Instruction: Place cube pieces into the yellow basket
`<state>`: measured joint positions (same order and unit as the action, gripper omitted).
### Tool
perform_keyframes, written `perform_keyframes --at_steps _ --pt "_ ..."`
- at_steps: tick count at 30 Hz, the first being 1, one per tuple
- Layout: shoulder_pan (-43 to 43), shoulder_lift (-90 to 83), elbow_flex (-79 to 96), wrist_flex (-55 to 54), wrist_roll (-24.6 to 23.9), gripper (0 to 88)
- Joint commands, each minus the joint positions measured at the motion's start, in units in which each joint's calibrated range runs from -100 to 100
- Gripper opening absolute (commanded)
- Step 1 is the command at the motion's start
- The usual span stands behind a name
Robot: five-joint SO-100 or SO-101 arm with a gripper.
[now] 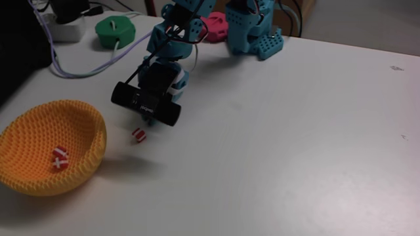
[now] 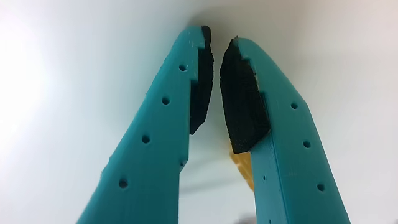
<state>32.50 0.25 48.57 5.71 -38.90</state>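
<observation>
The yellow basket (image 1: 39, 182) sits at the left of the fixed view with two red-and-white striped cube pieces (image 1: 60, 158) inside it. A third striped cube piece (image 1: 138, 135) lies on the white table just right of the basket. It is just below the black wrist camera (image 1: 146, 103) of the teal arm, which hangs over it. In the wrist view my gripper (image 2: 220, 37) is over bare white table. Its teal fingers (image 2: 155, 137) and black pads are drawn almost together, with only a thin slit and nothing between them. A yellow-orange patch (image 2: 241, 165) peeks out behind the right finger.
A green disc (image 1: 115, 31) and a pink disc (image 1: 213, 27) lie at the back beside the arm's base (image 1: 252, 36). White cables (image 1: 85, 65) trail from a power strip at the back left. The white table (image 1: 295, 144) stretches away to the right.
</observation>
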Motion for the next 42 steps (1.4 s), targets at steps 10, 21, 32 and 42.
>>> perform_keyframes --at_steps 10,21,32,42 --pt "-6.59 -1.57 0.01 -4.15 -4.64 26.4" --pt "-6.59 8.37 -5.0 -13.79 -5.23 33.5" --pt "-4.16 16.14 -11.93 -17.62 -6.59 5.4" --pt "-3.23 -12.08 -21.75 16.96 4.4 0.0"
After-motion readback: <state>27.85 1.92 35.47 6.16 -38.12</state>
